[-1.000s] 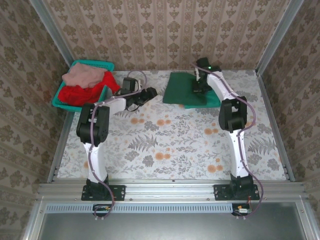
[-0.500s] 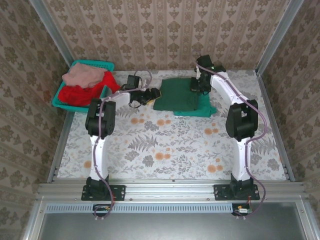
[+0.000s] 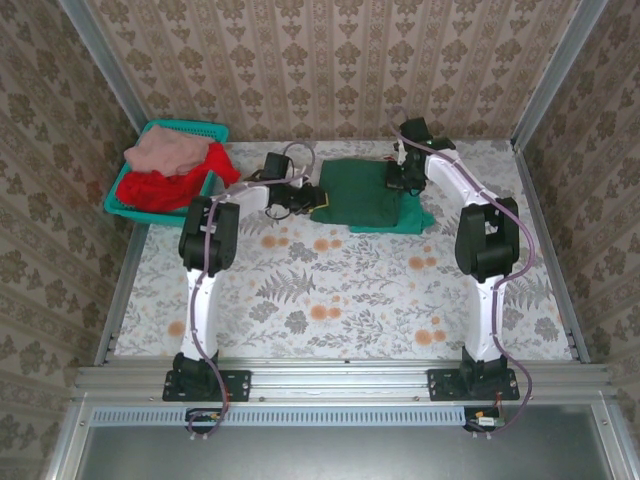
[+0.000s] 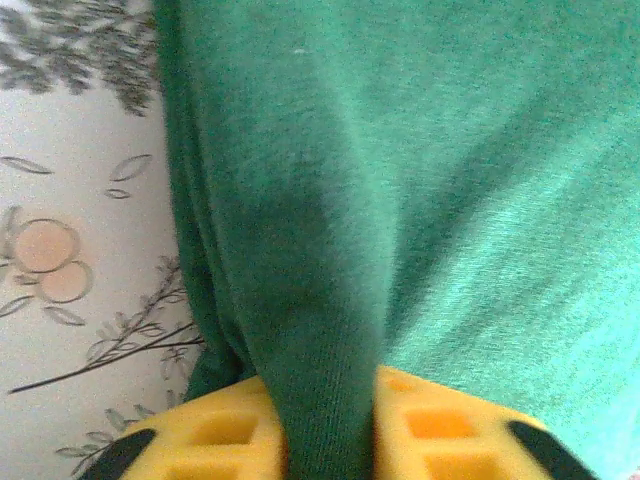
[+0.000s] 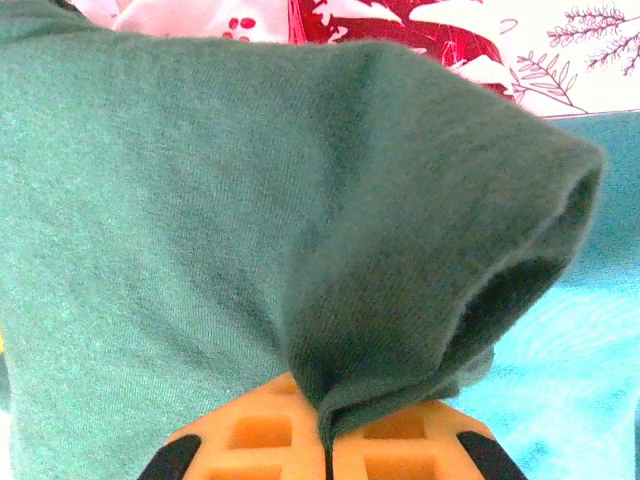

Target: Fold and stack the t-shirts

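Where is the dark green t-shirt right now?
Top view: the dark green t-shirt lies far centre, between the left gripper and right gripper, right of the teal basket.

The floral-patterned table (image 3: 330,290) carries a folded dark green t-shirt (image 3: 355,195) at its far middle, a teal-green t-shirt (image 3: 418,218) protruding beneath that shirt's right edge, and a teal basket (image 3: 195,128) well to its left.

A teal plastic mesh basket (image 3: 195,128) sits at the far left corner of the worktop (image 3: 340,290), partly overhanging its left edge. The worktop is covered in a pale cloth printed with grey fern leaves and orange blossoms, seen close up in the left wrist view (image 4: 70,250). Brown damask wallpaper (image 3: 330,70) lines the 3 walls around it. A metal rail (image 3: 340,378) runs along the near edge.
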`<state>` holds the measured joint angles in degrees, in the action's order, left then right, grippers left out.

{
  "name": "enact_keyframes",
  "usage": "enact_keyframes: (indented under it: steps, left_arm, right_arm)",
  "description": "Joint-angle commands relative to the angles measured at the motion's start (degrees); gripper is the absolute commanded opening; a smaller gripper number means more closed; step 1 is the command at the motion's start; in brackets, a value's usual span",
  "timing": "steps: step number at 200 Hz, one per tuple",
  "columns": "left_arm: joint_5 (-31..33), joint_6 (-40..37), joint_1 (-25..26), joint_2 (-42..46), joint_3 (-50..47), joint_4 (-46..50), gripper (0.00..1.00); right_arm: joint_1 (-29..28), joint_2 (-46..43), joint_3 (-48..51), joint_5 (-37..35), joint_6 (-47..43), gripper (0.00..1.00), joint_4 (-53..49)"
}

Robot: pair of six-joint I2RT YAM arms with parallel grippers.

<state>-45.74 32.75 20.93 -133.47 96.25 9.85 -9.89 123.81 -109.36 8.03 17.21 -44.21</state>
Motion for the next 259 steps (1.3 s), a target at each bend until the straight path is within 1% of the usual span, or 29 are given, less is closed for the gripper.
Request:
enact_keyframes:
  steps: [1, 8, 23, 71, 97, 120, 124, 141, 166, 181, 195, 200, 205, 214, 227, 237, 244, 252, 259]
  left_arm:
    - [-2.7, 0.8, -0.4, 2.3, -1.1, -1.1, 0.13]
    - [-2.6, 1.1, -0.5, 3.4, -1.1, -1.1, 0.07]
    - [-2.6, 1.3, -0.3, 5.8, -0.2, -0.4, 0.0]
    - [-2.0, 2.3, 1.3, 11.4, 2.4, 0.9, 0.0]
    - [-1.4, 2.1, 3.3, 13.0, 4.6, 1.6, 0.0]
    - [1.1, 0.0, 4.8, 13.4, 7.0, 4.4, 0.0]
    - [1.6, -0.5, 6.6, 13.1, 7.6, 5.3, 0.0]
    - [3.2, -2.2, 8.1, 11.0, 10.2, 9.3, 0.0]
    - [5.0, -1.7, 9.0, 8.9, 7.7, 7.8, 0.0]
    - [6.2, -1.3, 9.2, 8.4, 4.9, 6.4, 0.0]
    - [6.9, -0.8, 9.3, 8.5, 1.6, 4.5, 0.0]
    - [6.9, -0.9, 9.4, 8.5, 0.8, 4.2, 0.05]
    - [6.9, -0.9, 9.4, 8.4, 0.1, 3.9, 0.15]
    - [6.2, -0.4, 9.4, 8.2, -1.0, 3.3, 0.24]
    - [5.5, -0.2, 9.3, 8.0, -1.9, 2.5, 0.41]
    - [5.6, 0.1, 9.1, 8.0, -2.2, 2.4, 0.47]
    - [5.1, 0.3, 8.8, 8.0, -2.2, 2.2, 0.54]
    - [4.8, 0.5, 8.5, 8.3, -2.1, 2.1, 0.62]
    - [4.8, 0.3, 8.3, 8.8, -2.1, 2.1, 0.64]
  right_arm:
    - [0.2, -1.3, -0.9, 0.5, 1.3, 0.0, 0.2]
    - [0.3, -1.9, -1.2, 0.0, 1.4, 0.0, -0.1]
    - [0.8, -2.9, -2.3, -0.8, 1.7, 0.0, -0.8]
    - [3.8, -6.5, -5.8, -1.4, 2.0, 0.0, -2.4]
    - [5.7, -7.4, -8.0, -1.2, 0.9, 0.0, -3.9]
    - [8.2, -9.1, -5.2, 0.2, 0.9, 0.0, -2.8]
    - [8.7, -9.4, -4.1, 0.5, 1.0, 0.0, -2.2]
    - [10.6, -10.1, 0.4, 2.7, 0.8, 0.0, 1.7]
    - [12.2, -6.5, 2.5, 6.4, -1.5, 0.0, 5.5]
    - [12.2, -3.0, 1.4, 6.5, -3.3, 0.0, 3.9]
    - [12.2, -1.6, 2.7, 6.3, -4.3, 0.0, 4.5]
    - [12.1, -1.3, 3.4, 6.2, -4.5, 0.0, 5.1]
    - [12.3, -1.1, 3.7, 5.8, -4.6, 0.0, 5.3]
    - [12.3, -0.2, 3.7, 5.3, -4.9, 0.0, 4.8]
    - [12.2, 1.2, 2.5, 5.6, -5.9, 0.0, 3.7]
    - [12.1, 2.1, 1.3, 4.7, -6.4, 0.0, 2.4]
    - [12.0, 2.7, 0.6, 3.3, -6.7, 0.0, 1.5]
    - [11.8, 2.8, 0.1, 2.1, -7.0, 0.05, 0.8]
    - [11.9, 2.6, 0.1, 1.1, -7.0, 0.14, 0.6]
